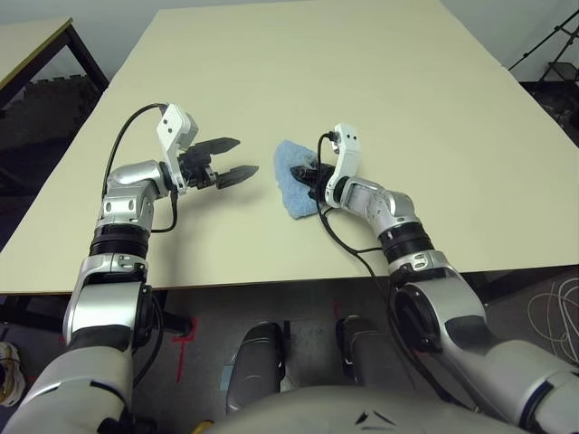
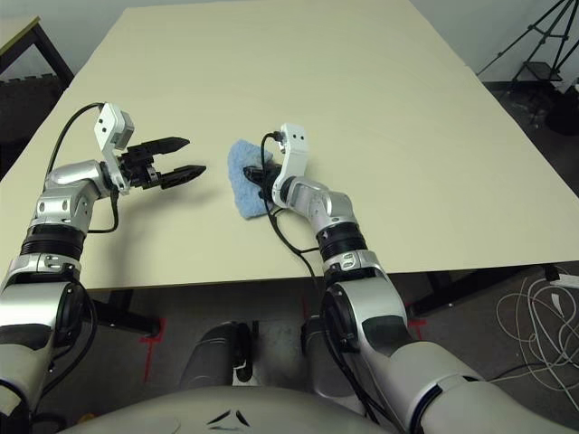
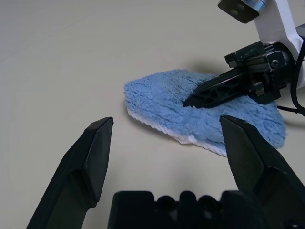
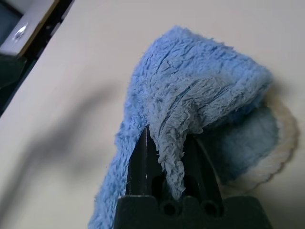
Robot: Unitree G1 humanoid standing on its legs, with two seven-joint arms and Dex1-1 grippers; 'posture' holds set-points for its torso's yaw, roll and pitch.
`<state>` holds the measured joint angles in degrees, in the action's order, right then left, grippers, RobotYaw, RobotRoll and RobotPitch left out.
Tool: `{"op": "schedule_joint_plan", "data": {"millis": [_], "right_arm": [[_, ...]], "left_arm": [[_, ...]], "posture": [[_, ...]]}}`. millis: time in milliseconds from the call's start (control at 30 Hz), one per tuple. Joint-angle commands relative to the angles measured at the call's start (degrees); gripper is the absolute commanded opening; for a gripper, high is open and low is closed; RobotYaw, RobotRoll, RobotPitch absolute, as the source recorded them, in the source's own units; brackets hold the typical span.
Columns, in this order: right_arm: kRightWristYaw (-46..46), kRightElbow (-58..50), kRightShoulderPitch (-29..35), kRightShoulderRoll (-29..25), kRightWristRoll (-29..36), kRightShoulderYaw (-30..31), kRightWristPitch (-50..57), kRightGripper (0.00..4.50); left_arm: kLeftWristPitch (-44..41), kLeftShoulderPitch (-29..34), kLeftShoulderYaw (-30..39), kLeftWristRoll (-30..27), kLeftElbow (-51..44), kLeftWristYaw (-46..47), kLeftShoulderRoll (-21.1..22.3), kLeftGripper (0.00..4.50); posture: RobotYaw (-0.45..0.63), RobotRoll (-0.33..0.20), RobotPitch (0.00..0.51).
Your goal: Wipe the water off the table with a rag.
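Note:
The light blue rag (image 1: 289, 181) lies bunched on the pale cream table (image 1: 362, 81), near the front edge and about the middle. My right gripper (image 4: 171, 160) is shut on a raised fold of the rag (image 4: 190, 81), and its black fingers (image 3: 214, 90) rest on top of the cloth. My left gripper (image 1: 246, 156) hovers open just left of the rag (image 3: 162, 98), pointing at it, with nothing between its fingers. The water is hidden.
The table's front edge (image 1: 271, 276) runs just below both forearms. A second table (image 1: 27, 41) stands at the far left. A tripod (image 1: 554, 50) and loose cables (image 1: 561, 303) sit off the right side. Bare tabletop stretches behind the rag.

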<state>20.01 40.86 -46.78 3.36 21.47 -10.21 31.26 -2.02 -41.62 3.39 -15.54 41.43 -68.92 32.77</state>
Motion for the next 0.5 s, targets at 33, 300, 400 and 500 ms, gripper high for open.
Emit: {"op": "schedule_joint_plan", "data": {"millis": [33, 300, 400, 500], "right_arm": [[-3.16, 1.30, -1.68, -2.75, 0.52, -3.72, -3.49, 0.02], [-5.32, 3.97, -4.22, -8.00, 0.05, -6.88, -7.97, 0.02], [-5.45, 4.98, -4.51, -10.32, -0.93, -6.76, -9.52, 0.02], [-4.68, 5.08, -4.27, -12.89, -1.71, -6.38, -10.34, 0.02]], "left_arm": [[-0.12, 0.23, -0.02, 0.56, -0.03, 0.10, 0.22, 4.50], [0.30, -0.61, -0.25, 0.87, 1.06, 0.22, -0.24, 4.50], [0.42, -0.77, -0.31, 1.00, 1.30, 0.36, -0.41, 4.50], [0.55, -0.86, -0.33, 1.14, 1.52, 0.53, -0.55, 4.50]], "posture": [[-0.15, 0.000, 0.087], [-0.16, 0.000, 0.089], [-0.17, 0.000, 0.090], [-0.17, 0.000, 0.092]]}}
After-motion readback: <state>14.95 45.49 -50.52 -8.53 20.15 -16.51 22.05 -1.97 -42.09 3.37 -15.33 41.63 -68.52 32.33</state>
